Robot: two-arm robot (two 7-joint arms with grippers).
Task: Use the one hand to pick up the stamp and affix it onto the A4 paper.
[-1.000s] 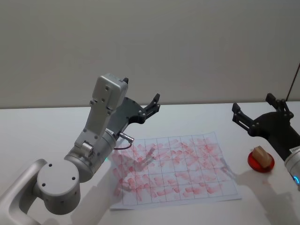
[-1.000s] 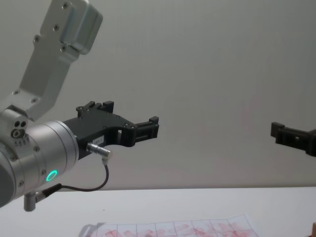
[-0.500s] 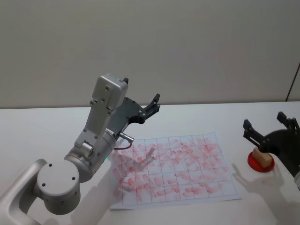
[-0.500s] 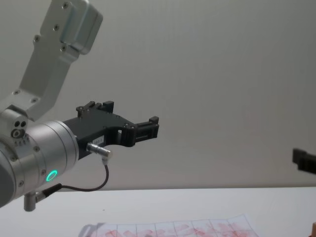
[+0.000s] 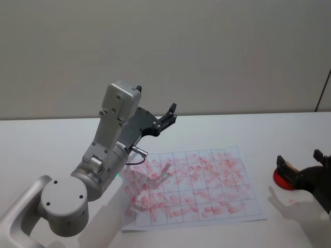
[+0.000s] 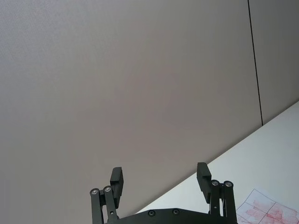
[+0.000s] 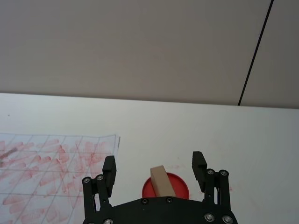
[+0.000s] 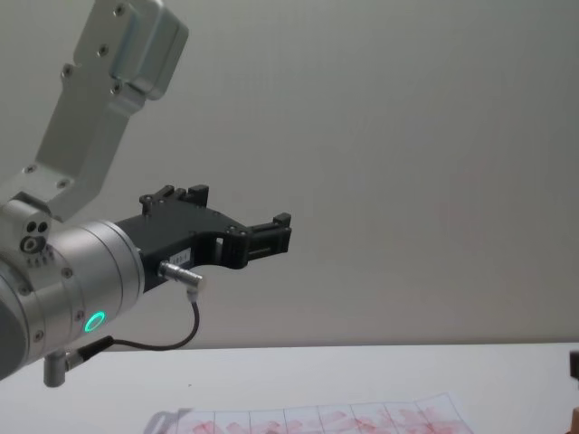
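right gripper (image 7: 154,162): lower than before, jaws wide, flanking stamp (image 7: 161,182) on red pad (image 7: 181,183)
left gripper (image 6: 159,176): unmoved, wide

The left arm (image 5: 111,139) is silver-grey metal. It has a boxy link at the upper left of the chest view, dotted with small dark screws, and thick round joints below it. A green ring light (image 8: 94,321) glows on the lower-left joint. A thin black cable (image 8: 158,344) loops from a silver plug (image 8: 181,276). The left gripper (image 6: 160,173) and right gripper (image 7: 153,162) are black, with blocky fingers and silver screws at the pivots. A small pale label (image 8: 181,258) may sit on the left gripper's body.
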